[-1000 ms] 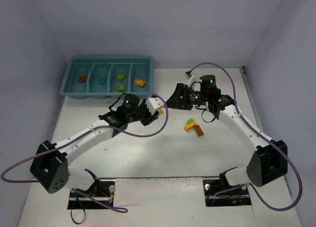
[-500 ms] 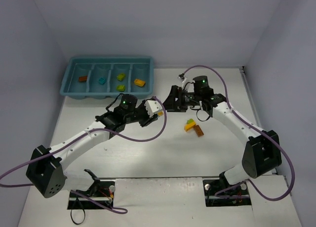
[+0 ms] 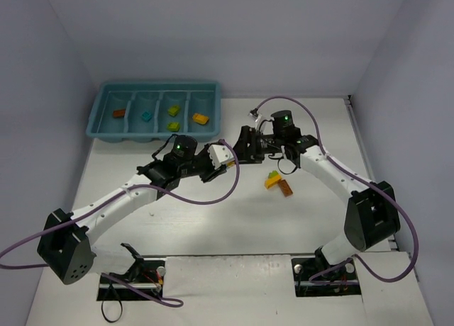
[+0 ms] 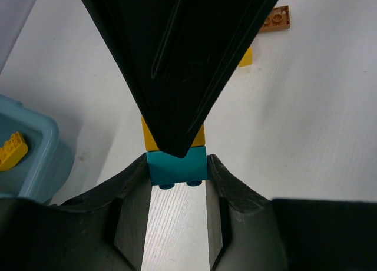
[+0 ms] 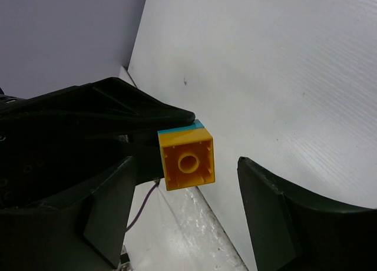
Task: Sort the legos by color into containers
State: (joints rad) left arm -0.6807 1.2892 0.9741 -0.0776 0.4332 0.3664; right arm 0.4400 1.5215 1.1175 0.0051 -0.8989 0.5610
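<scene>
Clamping a teal brick (image 4: 177, 167) by its sides, the left gripper (image 4: 177, 172) is closed on it at lower centre of its wrist view. A yellow brick (image 4: 148, 135) is stuck to the teal one's far face. A black wedge, one finger (image 4: 177, 59) of the right gripper (image 5: 185, 165), drops from the top of that view and hides most of the yellow brick.

The right wrist view shows what that one can't. It has the yellow brick's hollow underside with a round tube and a thin teal edge above it. The right gripper is open, its fingers (image 5: 109, 215) either side of the stack with gaps, not touching.

In the top view both grippers meet mid-frame over the white table (image 3: 213, 220), with purple cables (image 3: 213, 198) looping round. Just right of them lie a green-on-yellow brick (image 3: 272, 177) and a brown plate (image 3: 285, 188), touching.

The tray (image 3: 159, 86) sits upper left, glossy teal plastic with a flared rim. Its four bins hold sorted bricks (image 3: 201, 118): brown, teal, two green, yellow, left to right. The left wrist view catches a rounded tray corner at its left edge, one yellow sorted brick inside.
</scene>
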